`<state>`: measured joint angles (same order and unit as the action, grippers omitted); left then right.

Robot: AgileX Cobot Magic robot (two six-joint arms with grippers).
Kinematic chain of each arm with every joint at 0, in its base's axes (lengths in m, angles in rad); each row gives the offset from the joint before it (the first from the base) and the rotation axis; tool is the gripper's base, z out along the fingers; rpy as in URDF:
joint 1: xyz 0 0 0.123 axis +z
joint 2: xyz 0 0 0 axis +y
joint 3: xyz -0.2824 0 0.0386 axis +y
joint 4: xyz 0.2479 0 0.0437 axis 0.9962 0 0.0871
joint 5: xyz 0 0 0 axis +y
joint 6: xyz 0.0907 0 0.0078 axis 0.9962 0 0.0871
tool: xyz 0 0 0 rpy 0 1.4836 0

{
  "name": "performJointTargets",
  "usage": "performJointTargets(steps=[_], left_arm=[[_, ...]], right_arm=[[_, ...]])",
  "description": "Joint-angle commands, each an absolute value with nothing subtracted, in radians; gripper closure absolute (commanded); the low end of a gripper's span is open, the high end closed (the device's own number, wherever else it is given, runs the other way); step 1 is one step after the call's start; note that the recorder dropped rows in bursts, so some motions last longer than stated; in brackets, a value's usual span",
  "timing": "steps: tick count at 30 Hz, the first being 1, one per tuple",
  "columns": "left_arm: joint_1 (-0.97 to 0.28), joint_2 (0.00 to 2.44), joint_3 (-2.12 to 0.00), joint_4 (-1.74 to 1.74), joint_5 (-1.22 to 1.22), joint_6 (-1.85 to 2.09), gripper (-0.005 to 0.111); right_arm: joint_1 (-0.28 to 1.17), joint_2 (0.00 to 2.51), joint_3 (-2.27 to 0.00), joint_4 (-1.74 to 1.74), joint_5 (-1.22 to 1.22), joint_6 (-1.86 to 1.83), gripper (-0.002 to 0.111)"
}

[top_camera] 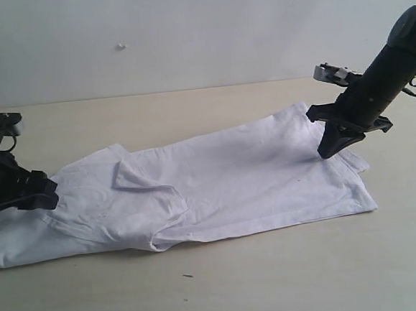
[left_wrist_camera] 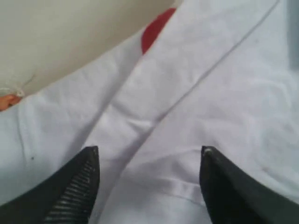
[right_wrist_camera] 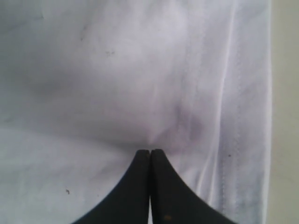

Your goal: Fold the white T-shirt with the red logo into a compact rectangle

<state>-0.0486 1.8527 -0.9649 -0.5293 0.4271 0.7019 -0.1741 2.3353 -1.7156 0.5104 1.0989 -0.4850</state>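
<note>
The left gripper [left_wrist_camera: 149,154] hangs open over the white T-shirt [top_camera: 231,175] (red logo [left_wrist_camera: 156,29] peeking out); the right gripper [right_wrist_camera: 150,153] is closed, tips on cloth.

We see the T-shirt [top_camera: 246,181] lying flat on the worktop [top_camera: 226,291], stretched lengthwise between the two tools. The left tool [top_camera: 51,193] sits over one end, and a folded sleeve [top_camera: 139,177] lies on the shirt just beside it. Ahead of that tool, part of the logo [left_wrist_camera: 158,27] peeks from under a folded layer, with bare worktop beyond. The right tool [top_camera: 329,152] touches the shirt near its other end.
</note>
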Motion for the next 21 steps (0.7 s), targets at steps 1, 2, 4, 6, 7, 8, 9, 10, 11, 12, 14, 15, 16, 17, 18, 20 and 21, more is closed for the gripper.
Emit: performJointTargets(steps=[1, 2, 4, 6, 7, 8, 9, 10, 11, 12, 14, 15, 16, 17, 18, 20, 21], left_arm=[[-0.02, 1.878, -0.969, -0.547, 0.381, 0.73, 0.046], [-0.02, 1.88, -0.969, -0.547, 0.383, 0.733, 0.046], [-0.009, 1.89, -0.969, -0.547, 0.393, 0.733, 0.046], [-0.007, 1.903, -0.969, -0.545, 0.397, 0.733, 0.046], [-0.007, 1.907, -0.969, -0.545, 0.404, 0.733, 0.046], [-0.007, 1.907, -0.969, -0.545, 0.404, 0.733, 0.046], [-0.007, 1.908, -0.969, -0.545, 0.4, 0.733, 0.046], [-0.007, 1.905, -0.969, -0.545, 0.383, 0.733, 0.046], [-0.007, 1.898, -0.969, -0.545, 0.366, 0.733, 0.046], [-0.007, 1.896, -0.969, -0.545, 0.364, 0.733, 0.046], [0.0, 1.894, -0.969, -0.545, 0.376, 0.733, 0.046], [0.001, 1.896, -0.969, -0.551, 0.385, 0.733, 0.046], [0.009, 1.9, -0.969, -0.551, 0.39, 0.733, 0.046], [0.014, 1.904, -0.969, -0.551, 0.395, 0.733, 0.046], [0.019, 1.906, -0.969, -0.553, 0.395, 0.733, 0.046], [0.024, 1.908, -0.969, -0.553, 0.393, 0.738, 0.046], [0.026, 1.908, -0.969, -0.553, 0.386, 0.744, 0.046]], right_arm=[[-0.174, 2.329, -1.713, 0.517, 1.093, -0.504, 0.108], [-0.174, 2.329, -1.713, 0.517, 1.093, -0.506, 0.108], [-0.174, 2.329, -1.713, 0.517, 1.093, -0.514, 0.108], [-0.174, 2.329, -1.713, 0.517, 1.093, -0.514, 0.108], [-0.174, 2.329, -1.713, 0.517, 1.095, -0.513, 0.108], [-0.174, 2.329, -1.713, 0.517, 1.095, -0.513, 0.108], [-0.174, 2.329, -1.713, 0.517, 1.095, -0.513, 0.108], [-0.174, 2.329, -1.713, 0.517, 1.095, -0.513, 0.108], [-0.174, 2.329, -1.713, 0.517, 1.095, -0.513, 0.108], [-0.174, 2.329, -1.713, 0.517, 1.095, -0.513, 0.108], [-0.174, 2.329, -1.713, 0.517, 1.095, -0.513, 0.108], [-0.174, 2.329, -1.713, 0.517, 1.095, -0.513, 0.108], [-0.174, 2.329, -1.713, 0.517, 1.093, -0.513, 0.108], [-0.174, 2.329, -1.713, 0.517, 1.093, -0.513, 0.108], [-0.174, 2.329, -1.713, 0.517, 1.093, -0.513, 0.108], [-0.174, 2.329, -1.713, 0.517, 1.096, -0.513, 0.108], [-0.174, 2.329, -1.713, 0.517, 1.096, -0.513, 0.108]])
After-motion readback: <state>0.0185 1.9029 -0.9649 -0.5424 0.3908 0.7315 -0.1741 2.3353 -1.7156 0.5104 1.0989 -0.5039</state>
